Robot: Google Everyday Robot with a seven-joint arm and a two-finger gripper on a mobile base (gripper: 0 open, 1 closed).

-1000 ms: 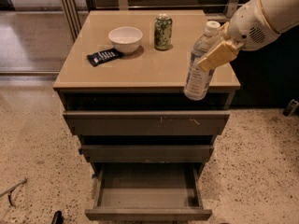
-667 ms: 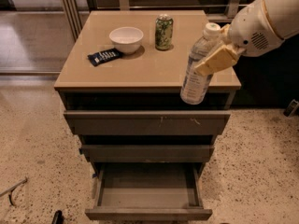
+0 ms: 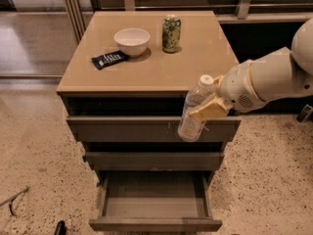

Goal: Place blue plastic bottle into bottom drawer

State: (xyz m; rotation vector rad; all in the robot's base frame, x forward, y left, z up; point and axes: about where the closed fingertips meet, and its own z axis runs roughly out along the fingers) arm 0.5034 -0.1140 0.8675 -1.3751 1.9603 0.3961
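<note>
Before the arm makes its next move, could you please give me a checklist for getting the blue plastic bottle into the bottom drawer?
1. The gripper is shut on the blue plastic bottle: ok.
2. The bottom drawer is pulled open: ok.
3. The drawer's visible floor is free of objects: ok.
4. Bottle down at drawer level: not ok; it hangs tilted before the top drawer.
5. Descent clears the middle drawer: cannot tell.
6. The green can and bowl are away from the arm: ok.

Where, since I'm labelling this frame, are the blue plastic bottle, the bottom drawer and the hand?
blue plastic bottle (image 3: 190,125): camera view, on its lower body.
bottom drawer (image 3: 155,224): camera view, on its front panel.
hand (image 3: 198,112): camera view, on the tan finger gripping the bottle, before the cabinet (image 3: 146,72).
</note>
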